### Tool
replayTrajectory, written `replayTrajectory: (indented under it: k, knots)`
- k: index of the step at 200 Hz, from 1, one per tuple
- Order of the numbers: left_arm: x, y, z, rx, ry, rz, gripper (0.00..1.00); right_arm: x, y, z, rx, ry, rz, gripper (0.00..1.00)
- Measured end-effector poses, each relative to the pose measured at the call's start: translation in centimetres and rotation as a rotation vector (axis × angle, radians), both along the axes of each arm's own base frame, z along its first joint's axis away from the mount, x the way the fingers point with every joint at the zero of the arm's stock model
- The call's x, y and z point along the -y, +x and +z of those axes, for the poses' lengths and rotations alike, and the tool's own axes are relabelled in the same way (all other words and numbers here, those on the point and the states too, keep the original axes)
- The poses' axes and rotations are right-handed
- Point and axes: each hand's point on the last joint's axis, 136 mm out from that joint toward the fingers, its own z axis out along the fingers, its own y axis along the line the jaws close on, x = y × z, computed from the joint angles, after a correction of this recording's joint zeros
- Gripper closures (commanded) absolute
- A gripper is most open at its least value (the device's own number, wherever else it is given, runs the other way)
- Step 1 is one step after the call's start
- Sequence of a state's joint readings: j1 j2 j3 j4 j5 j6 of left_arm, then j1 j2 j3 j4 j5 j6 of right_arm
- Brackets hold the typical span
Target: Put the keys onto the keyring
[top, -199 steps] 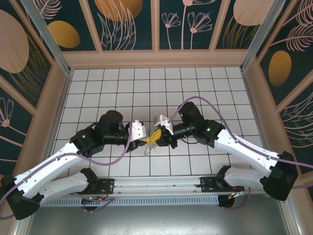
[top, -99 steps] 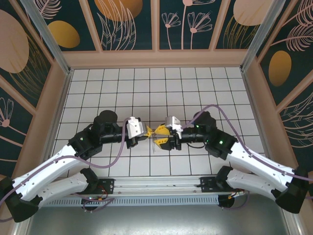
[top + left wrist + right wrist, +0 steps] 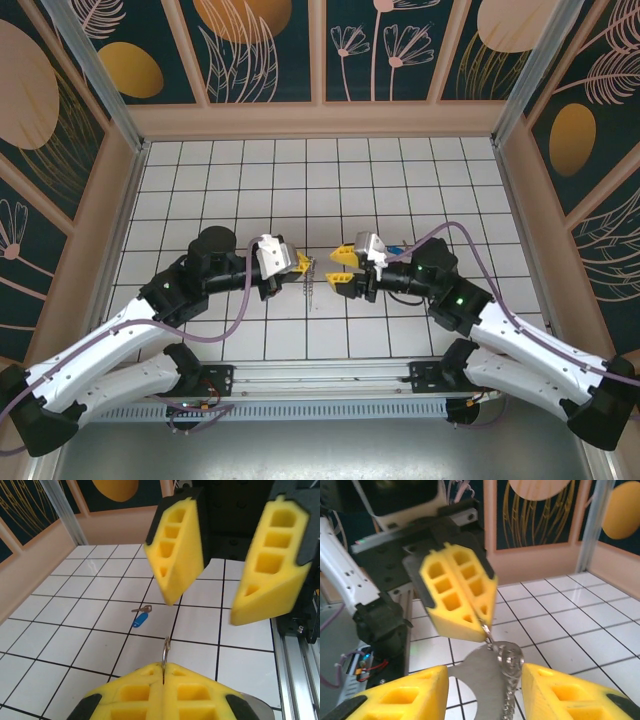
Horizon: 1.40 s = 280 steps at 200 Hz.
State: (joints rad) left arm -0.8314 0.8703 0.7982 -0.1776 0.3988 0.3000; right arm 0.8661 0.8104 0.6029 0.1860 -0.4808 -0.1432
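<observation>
Keyring [image 3: 487, 675] dangles above the counter [image 3: 75, 645], pinched at its top by my left jaws, clenched so it hangs free for threading. Right jaws gape, released and empty, just beside the keyring. 1 blue key [image 3: 141, 620] lies on the counter beyond the keyring, not yet collected.

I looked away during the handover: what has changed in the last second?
The right hand, which had met the left one mid-table at the keyring, let go of it and drew back to the right. Its jaws are now open. The left hand has shifted only slightly and stays shut on the keyring, which hangs below its fingertips.
</observation>
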Motion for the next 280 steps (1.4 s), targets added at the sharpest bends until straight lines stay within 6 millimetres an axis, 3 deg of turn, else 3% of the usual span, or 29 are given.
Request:
replayTrajectory:
  k: [25, 46, 74, 108, 133, 211, 280]
  knots:
    - [-0.1, 0.5, -0.6, -0.014, 0.012, 0.028, 1.00, -0.2, 1.1, -1.5, -0.027, -0.033, -0.040, 0.60]
    - [-0.3, 2.0, -1.8, -0.026, 0.053, 0.104, 1.00, 0.1, 2.3, -2.5, -0.052, -0.045, -0.091, 0.61]
    - [-0.2, 4.3, -5.3, -0.091, 0.143, 0.209, 1.00, 1.5, 4.6, -3.4, -0.098, -0.038, -0.202, 0.61]
    - [-0.1, 5.3, -10.3, -0.194, 0.234, 0.265, 1.00, 4.7, 8.6, -4.3, -0.172, -0.006, -0.389, 0.60]
    - [0.6, 6.4, -11.9, -0.227, 0.252, 0.295, 1.00, 6.5, 10.3, -4.9, -0.209, 0.005, -0.474, 0.60]
    - [5.1, 11.4, -14.2, -0.284, 0.240, 0.365, 1.00, 8.2, 10.9, -4.8, -0.211, 0.036, -0.553, 0.61]
    - [7.1, 15.2, -21.2, -0.419, 0.339, 0.409, 1.00, 9.5, 10.8, -4.0, -0.175, 0.068, -0.613, 0.60]
